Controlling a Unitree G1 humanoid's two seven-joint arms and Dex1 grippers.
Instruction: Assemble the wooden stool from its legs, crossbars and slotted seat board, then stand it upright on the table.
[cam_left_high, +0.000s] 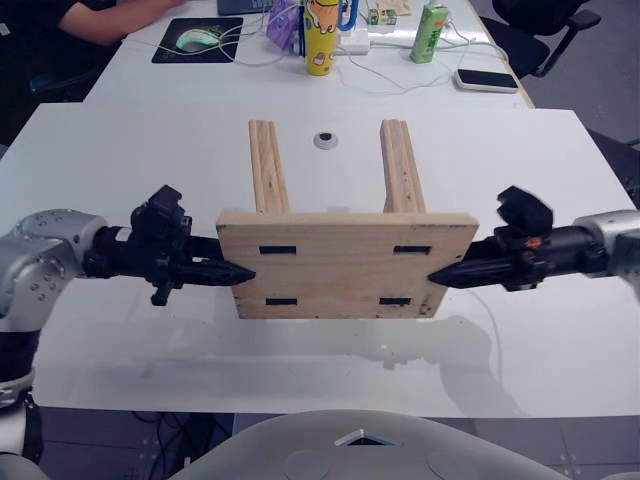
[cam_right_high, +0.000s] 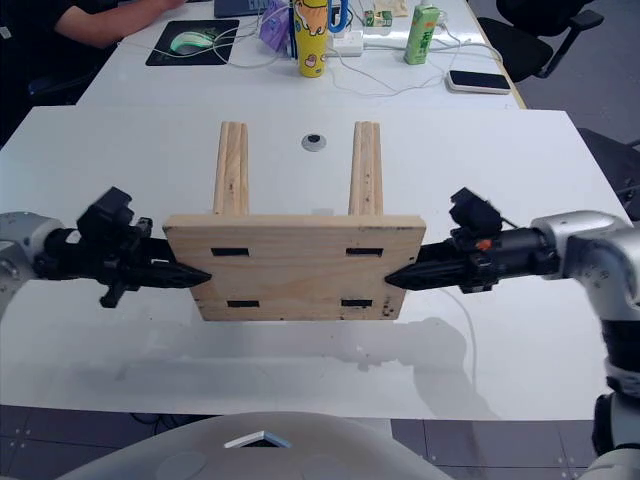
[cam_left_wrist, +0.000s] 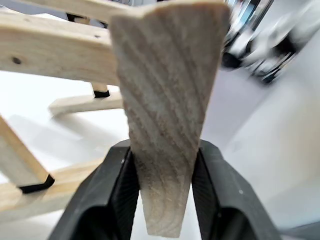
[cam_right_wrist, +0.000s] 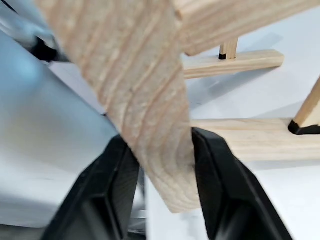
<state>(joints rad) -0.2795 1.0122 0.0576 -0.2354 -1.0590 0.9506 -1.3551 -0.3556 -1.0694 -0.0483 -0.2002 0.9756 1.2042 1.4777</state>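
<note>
The wooden stool is assembled and held tilted above the white table (cam_left_high: 120, 160). Its slotted seat board (cam_left_high: 340, 262) faces me, with black tenon ends showing in its slots. Two pairs of legs (cam_left_high: 266, 165) run away from the board toward the table's far side. My left gripper (cam_left_high: 240, 273) is shut on the board's left edge and my right gripper (cam_left_high: 440, 277) on its right edge. In the wrist views the black fingers (cam_left_wrist: 120, 190) (cam_right_wrist: 215, 175) clamp the board's end grain (cam_left_wrist: 165, 125) (cam_right_wrist: 145, 115), with legs and a crossbar (cam_right_wrist: 235, 62) beyond.
A small grey round fitting (cam_left_high: 326, 140) sits in the table behind the stool. On a second table farther back stand a yellow cup (cam_left_high: 320, 40), a green carton (cam_left_high: 430, 32), a phone (cam_left_high: 486, 80) and a mouse on a pad (cam_left_high: 197, 40). Office chairs stand at the far right.
</note>
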